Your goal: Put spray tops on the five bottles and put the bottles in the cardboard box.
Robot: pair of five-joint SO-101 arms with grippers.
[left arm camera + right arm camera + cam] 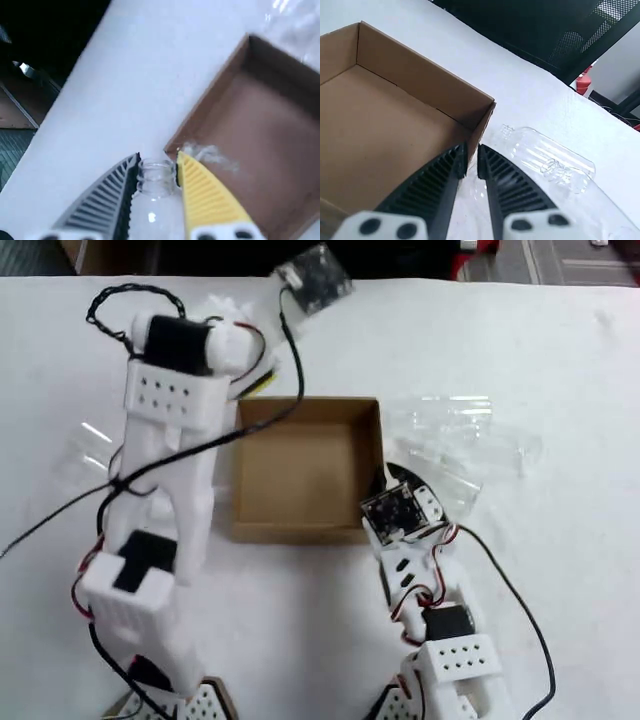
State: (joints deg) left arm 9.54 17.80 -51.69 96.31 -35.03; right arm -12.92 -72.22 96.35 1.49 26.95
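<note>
My left gripper (156, 162), with one grey and one yellow finger, is shut on the threaded neck of a clear bottle (156, 181) that has no spray top. It hangs beside the far left corner of the open cardboard box (265, 130), where the high view shows the yellow finger (258, 383). The box (300, 475) has nothing in it. My right gripper (472, 150) has black fingers, shut with a thin gap, and sits over the box's right wall (427, 95). A clear bottle (552, 157) lies on the table just beyond it.
Several clear bottles (455, 435) lie in a loose group right of the box. Another clear bottle (85, 445) lies at the left, beside the left arm. The left arm's small black camera board (315, 280) with a cable is above the table's far edge.
</note>
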